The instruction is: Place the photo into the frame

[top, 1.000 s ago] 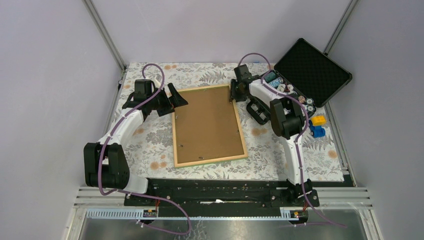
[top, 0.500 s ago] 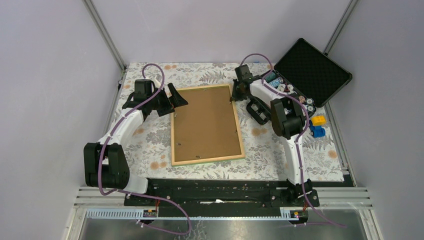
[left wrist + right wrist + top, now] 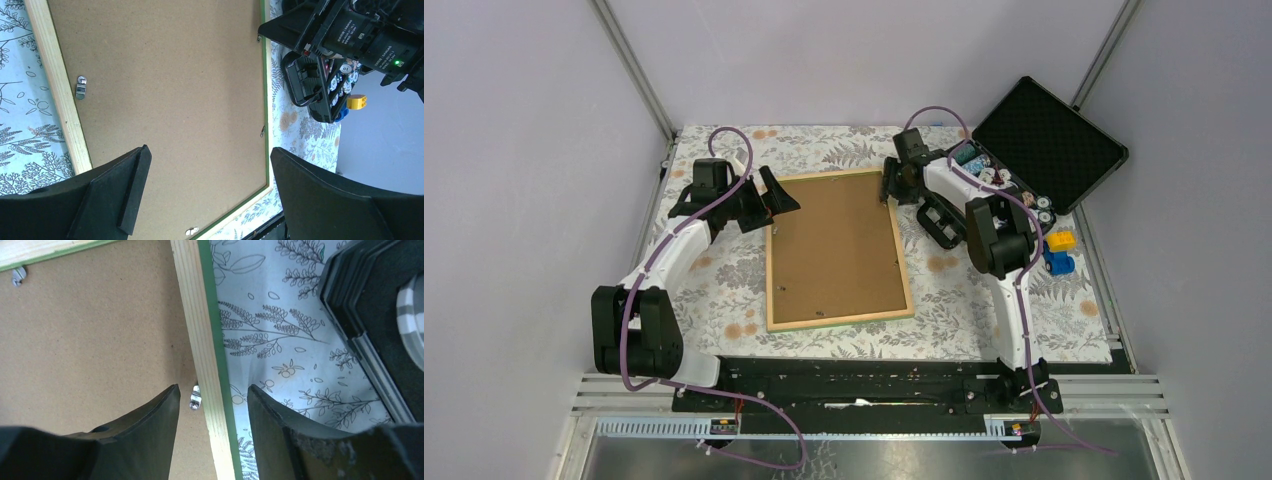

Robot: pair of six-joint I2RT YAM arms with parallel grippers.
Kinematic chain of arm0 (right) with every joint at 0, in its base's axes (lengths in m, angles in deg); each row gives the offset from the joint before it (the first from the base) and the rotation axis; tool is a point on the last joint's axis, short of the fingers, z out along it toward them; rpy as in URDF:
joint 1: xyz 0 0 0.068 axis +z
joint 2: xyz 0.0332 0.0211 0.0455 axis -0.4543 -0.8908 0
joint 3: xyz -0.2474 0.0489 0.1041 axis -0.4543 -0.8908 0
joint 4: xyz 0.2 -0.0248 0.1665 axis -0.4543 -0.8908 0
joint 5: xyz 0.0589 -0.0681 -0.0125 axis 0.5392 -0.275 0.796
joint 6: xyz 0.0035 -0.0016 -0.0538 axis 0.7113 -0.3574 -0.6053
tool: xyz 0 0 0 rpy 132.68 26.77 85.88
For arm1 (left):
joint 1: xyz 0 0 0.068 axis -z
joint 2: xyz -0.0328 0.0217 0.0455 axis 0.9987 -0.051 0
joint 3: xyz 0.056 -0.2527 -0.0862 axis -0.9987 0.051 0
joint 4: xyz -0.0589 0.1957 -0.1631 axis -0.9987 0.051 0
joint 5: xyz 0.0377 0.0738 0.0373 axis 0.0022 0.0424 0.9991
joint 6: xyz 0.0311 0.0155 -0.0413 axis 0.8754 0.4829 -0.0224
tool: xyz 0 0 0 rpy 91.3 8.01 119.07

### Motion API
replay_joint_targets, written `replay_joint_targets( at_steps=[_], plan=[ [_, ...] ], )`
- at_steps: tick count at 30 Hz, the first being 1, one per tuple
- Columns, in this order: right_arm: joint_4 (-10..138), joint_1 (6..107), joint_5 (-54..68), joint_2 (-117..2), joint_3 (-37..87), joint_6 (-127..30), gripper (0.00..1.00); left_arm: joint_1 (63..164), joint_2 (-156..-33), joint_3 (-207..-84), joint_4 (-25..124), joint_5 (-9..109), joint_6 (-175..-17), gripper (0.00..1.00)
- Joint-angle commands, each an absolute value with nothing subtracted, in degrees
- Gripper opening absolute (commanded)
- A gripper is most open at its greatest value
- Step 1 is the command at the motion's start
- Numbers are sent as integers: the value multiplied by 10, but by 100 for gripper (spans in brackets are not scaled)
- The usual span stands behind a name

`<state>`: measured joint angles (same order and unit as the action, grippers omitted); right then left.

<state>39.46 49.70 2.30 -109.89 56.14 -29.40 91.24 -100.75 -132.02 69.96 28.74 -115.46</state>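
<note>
- Task item, the frame (image 3: 841, 320): one, lying face down on the patterned cloth (image 3: 724, 290) between my two arms. Its wood back is up and a green edge shows at the side.
- Backing board (image 3: 836, 248): one, brown, seated in the frame.
- The photo: none visible in any view. I cannot tell whether it lies under the board or elsewhere.
- My right gripper (image 3: 212, 387): jaws part open, holding nothing. It sits low at the frame's far right corner and straddles the side rail, one finger over the board and one over the cloth.
- My left gripper (image 3: 209, 155): jaws fully apart, holding nothing, hanging over the left part of the board.
- Metal tabs: at least three counted in the left wrist view. The right wrist view shows two, one of them (image 3: 195, 396) just inside the rail between my right fingers.
- Judgement on the step in hand: the tabs need turning clear of the frame's rails so the board can lift out.
- To do this well, I should shift my right fingertip inward onto that tab and push it round gently, taking care not to drag the frame.
- Other items: one open black case (image 3: 1044, 140), one yellow block (image 3: 1061, 241) and one blue block (image 3: 1056, 262).
</note>
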Motion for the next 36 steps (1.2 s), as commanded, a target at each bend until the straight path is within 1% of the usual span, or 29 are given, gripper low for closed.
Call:
replay_joint_targets(
  at_steps=[1,6,11,20,23,25,29,31,32,36],
  plan=[
    [356,512,5,-1087,595,-303,59,915,-983,-1328,674,277,-1154,99],
    [336,528,-45,-1107,606,-305,59,915,-983,-1329,673,276,-1154,99],
    [318,532,-95,-1123,623,-309,53,915,-983,-1329,673,275,-1154,99],
    [290,533,-111,-1164,663,-312,47,914,-982,-1328,673,275,-1154,99],
    [289,536,-113,-1162,655,-311,37,915,-981,-1328,674,275,-1154,99],
    [289,538,-114,-1157,649,-311,27,915,-980,-1328,673,275,-1154,99],
    [289,543,-124,-1143,645,-312,14,915,-980,-1329,674,275,-1154,99],
    [288,545,-126,-1140,653,-316,3,915,-981,-1329,673,275,-1154,99],
    [285,545,-125,-1142,660,-319,0,915,-981,-1328,674,276,-1154,99],
    [280,547,-132,-1146,678,-334,0,915,-981,-1329,674,277,-1153,99]
  ],
)
